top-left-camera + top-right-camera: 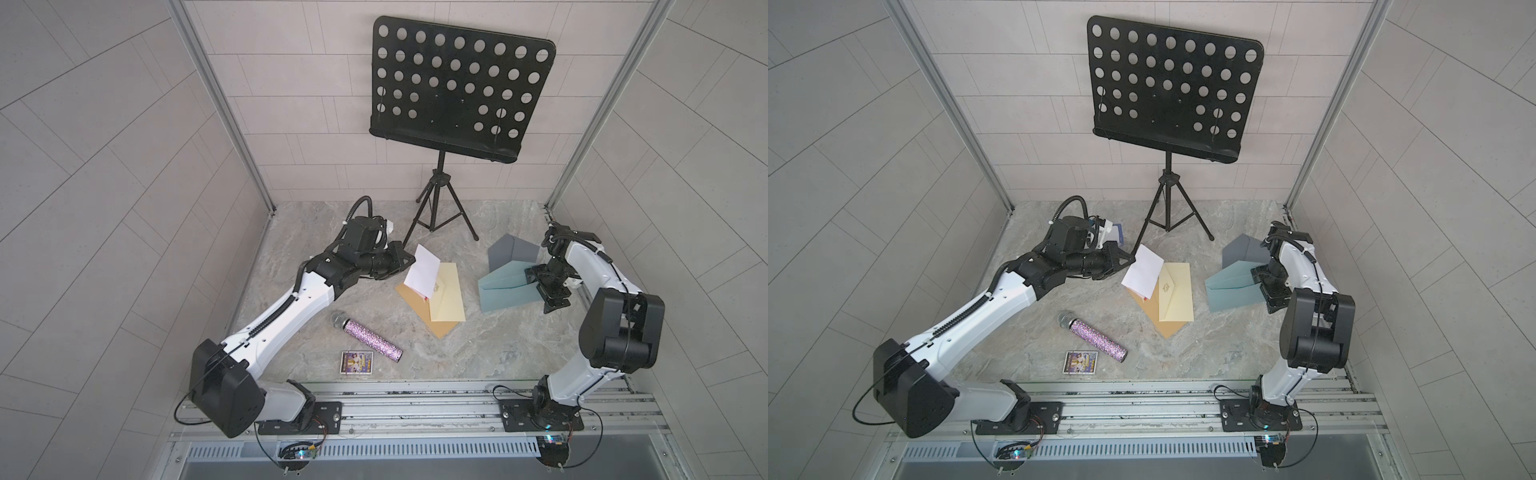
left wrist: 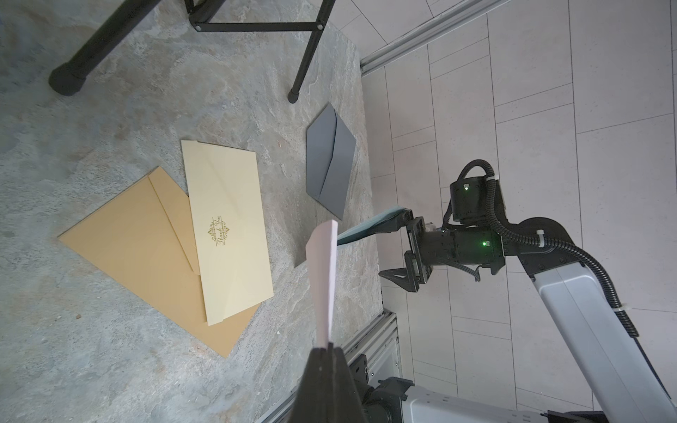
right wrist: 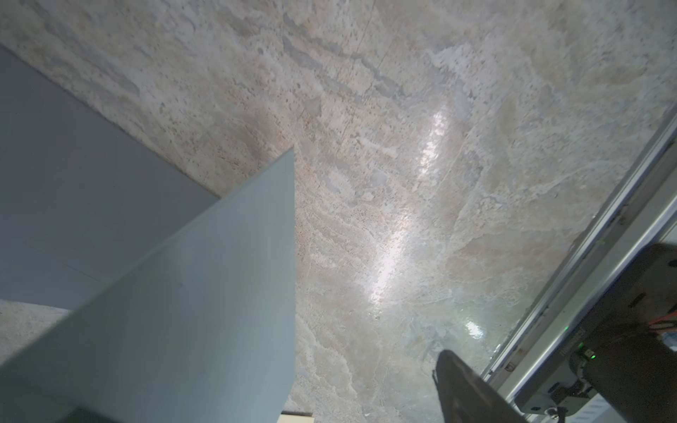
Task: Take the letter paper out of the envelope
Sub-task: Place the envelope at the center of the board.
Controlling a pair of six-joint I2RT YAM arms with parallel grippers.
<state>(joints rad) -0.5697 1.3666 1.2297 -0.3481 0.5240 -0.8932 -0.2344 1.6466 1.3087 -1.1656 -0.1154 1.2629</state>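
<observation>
My left gripper (image 1: 409, 262) (image 1: 1131, 260) (image 2: 324, 349) is shut on one edge of the white letter paper (image 1: 422, 272) (image 1: 1142, 268) (image 2: 324, 278). It holds the paper in the air above the tan and cream envelopes, outside every envelope. The teal envelope (image 1: 505, 291) (image 1: 1231, 289) (image 3: 183, 311) stands tilted at the right, its raised end leaning on one finger of my right gripper (image 1: 540, 286) (image 2: 394, 245). That gripper's jaws are spread wide and open. In the right wrist view only one dark finger (image 3: 465, 388) shows.
A tan envelope (image 1: 419, 311) and a cream "Thank You" envelope (image 1: 449, 295) overlap mid-table. A grey envelope (image 1: 511, 251) lies behind the teal one. A music stand (image 1: 442, 195) stands at the back. A glitter microphone (image 1: 370, 336) and a small card (image 1: 356, 362) lie near the front.
</observation>
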